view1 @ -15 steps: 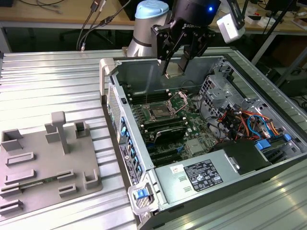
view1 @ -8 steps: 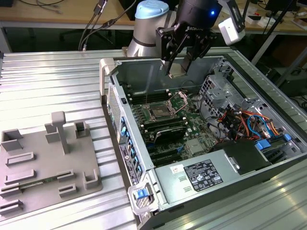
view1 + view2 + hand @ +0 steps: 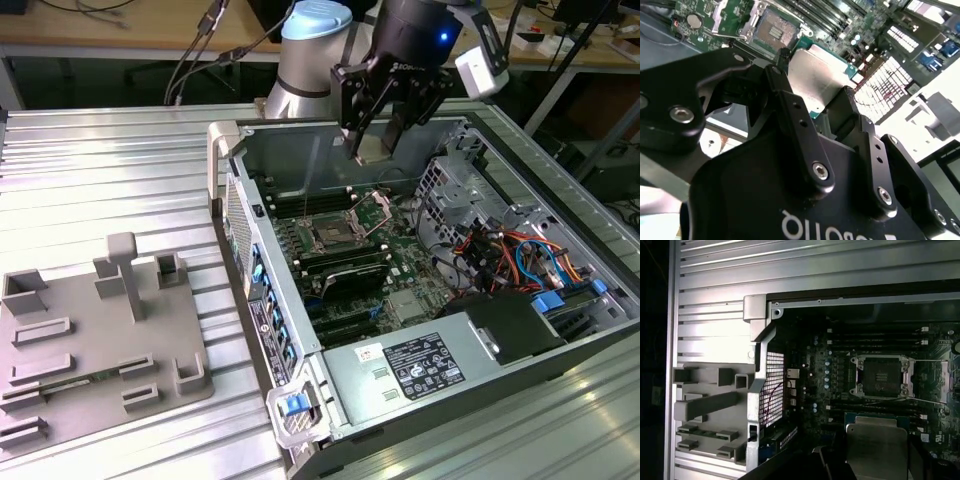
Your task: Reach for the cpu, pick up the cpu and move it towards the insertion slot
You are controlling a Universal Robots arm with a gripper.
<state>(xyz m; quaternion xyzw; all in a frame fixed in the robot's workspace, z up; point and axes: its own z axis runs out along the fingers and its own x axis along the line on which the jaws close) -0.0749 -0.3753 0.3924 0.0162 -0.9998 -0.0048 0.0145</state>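
One ribbed metal surface (image 3: 100, 160) carries an open computer case (image 3: 560, 345) and, at the exterior view's left, a grey fixture tray (image 3: 90, 345). Inside the case lies a green circuit board (image 3: 400, 275) with the insertion slot (image 3: 328, 236), its metal frame open and dark centre exposed; both wrist views also show the slot (image 3: 881, 376) (image 3: 772, 31). The pincer (image 3: 375, 148) hangs above the case interior, clamped on the cpu (image 3: 376, 147). The cpu (image 3: 817, 75) sits between the two black fingers (image 3: 795, 120), raised off the board, near the slot but apart from it.
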